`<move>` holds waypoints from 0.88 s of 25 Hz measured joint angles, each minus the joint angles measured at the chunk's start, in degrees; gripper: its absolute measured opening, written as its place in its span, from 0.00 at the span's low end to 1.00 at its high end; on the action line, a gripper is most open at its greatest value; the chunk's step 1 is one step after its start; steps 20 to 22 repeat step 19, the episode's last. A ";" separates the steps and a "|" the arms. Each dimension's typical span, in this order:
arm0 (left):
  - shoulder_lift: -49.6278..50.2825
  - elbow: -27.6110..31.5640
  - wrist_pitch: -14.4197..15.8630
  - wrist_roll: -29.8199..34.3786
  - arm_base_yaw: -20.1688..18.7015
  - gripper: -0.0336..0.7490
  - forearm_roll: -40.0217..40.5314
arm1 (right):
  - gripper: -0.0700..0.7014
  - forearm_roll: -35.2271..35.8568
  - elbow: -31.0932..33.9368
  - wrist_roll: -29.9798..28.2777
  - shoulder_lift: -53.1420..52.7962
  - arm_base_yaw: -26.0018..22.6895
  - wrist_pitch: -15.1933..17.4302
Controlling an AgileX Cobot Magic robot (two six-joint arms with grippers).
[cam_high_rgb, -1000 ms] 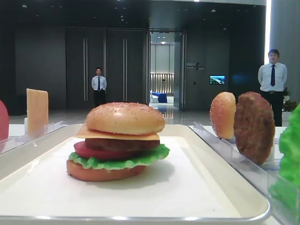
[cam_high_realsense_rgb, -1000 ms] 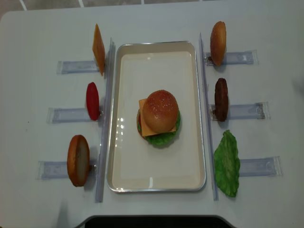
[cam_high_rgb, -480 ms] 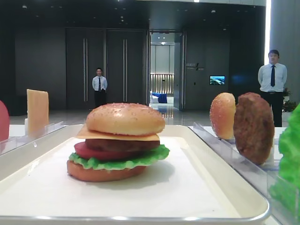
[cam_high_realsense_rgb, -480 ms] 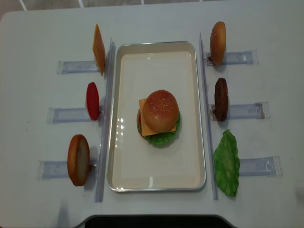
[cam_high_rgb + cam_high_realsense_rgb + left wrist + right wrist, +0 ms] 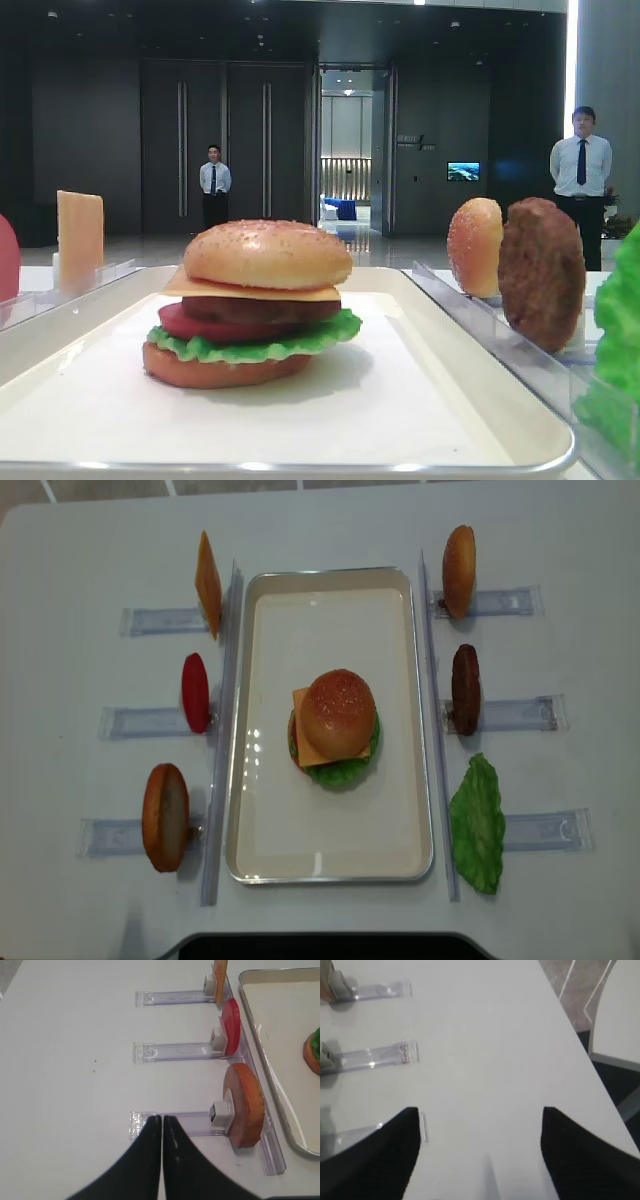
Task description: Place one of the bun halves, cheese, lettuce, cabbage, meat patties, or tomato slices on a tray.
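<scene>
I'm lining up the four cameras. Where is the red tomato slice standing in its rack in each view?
Front view: tomato slice, cut off at the left edge.
Overhead view, left of the tray.
Left wrist view, middle rack.
Right wrist view: not in it.
Shared landmark: the tray.

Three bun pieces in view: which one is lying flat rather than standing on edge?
The seeded golden-tan bun top capping the burger stack on the cream-white tray. The other two buns stand on edge in racks.
</scene>
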 joint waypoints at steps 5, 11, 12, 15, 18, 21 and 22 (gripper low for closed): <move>0.00 0.00 0.00 0.00 0.00 0.04 0.00 | 0.72 0.00 0.33 -0.05 -5.95 0.00 0.06; 0.00 0.00 0.00 0.00 0.00 0.04 0.00 | 0.72 0.00 0.39 0.06 -6.10 0.02 0.05; 0.00 0.00 0.00 0.00 0.00 0.04 0.00 | 0.72 0.00 0.39 0.10 -6.10 0.02 0.05; 0.00 0.00 0.00 0.00 0.00 0.04 0.00 | 0.72 0.00 0.39 0.10 -6.10 0.02 0.05; 0.00 0.00 0.00 0.00 0.00 0.04 0.00 | 0.72 0.00 0.39 0.12 -6.10 0.02 0.05; 0.00 0.00 0.00 0.00 0.00 0.04 0.00 | 0.72 0.00 0.39 0.12 -6.10 0.02 0.05; 0.00 0.00 0.00 0.00 0.00 0.04 0.00 | 0.72 0.00 0.39 0.12 -6.10 0.02 0.05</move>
